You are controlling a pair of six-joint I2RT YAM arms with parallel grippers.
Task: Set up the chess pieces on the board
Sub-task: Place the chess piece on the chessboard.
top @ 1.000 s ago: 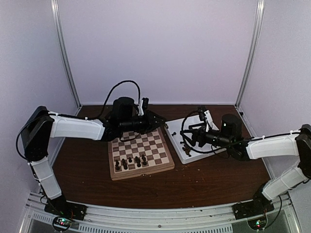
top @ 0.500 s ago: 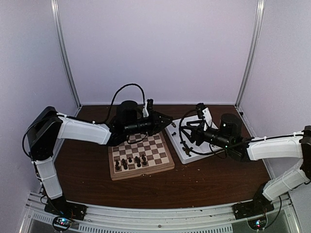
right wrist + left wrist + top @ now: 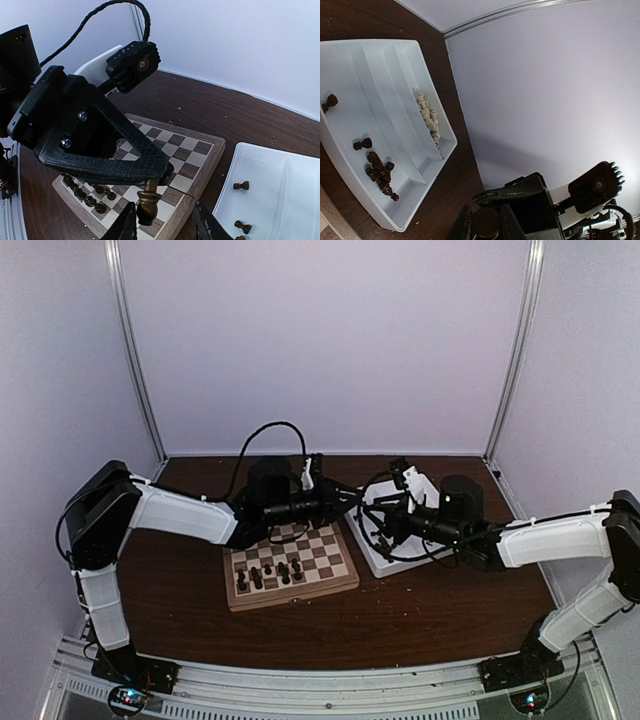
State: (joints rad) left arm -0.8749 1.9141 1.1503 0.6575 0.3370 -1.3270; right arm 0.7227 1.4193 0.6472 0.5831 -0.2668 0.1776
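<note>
My left gripper (image 3: 350,500) is shut on a dark brown chess piece (image 3: 149,200) and holds it in the air over the board's right edge. The piece also shows between the left fingers in the left wrist view (image 3: 486,223). My right gripper (image 3: 167,222) is open. Its fingers stand wide on either side of the held piece, which is close to the left finger. The board (image 3: 292,593) carries several dark pieces (image 3: 268,575) in its near rows. More dark pieces (image 3: 380,172) lie in the white tray (image 3: 350,100).
The tray (image 3: 397,558) lies right of the board and does not touch it. Cream pieces (image 3: 427,115) lie in one narrow tray compartment. Both arms reach over the board and tray. White walls close the back and sides.
My left gripper has moved right from over the board's far edge towards the tray. My right gripper has moved left to meet it. The two now meet at the board's right edge.
</note>
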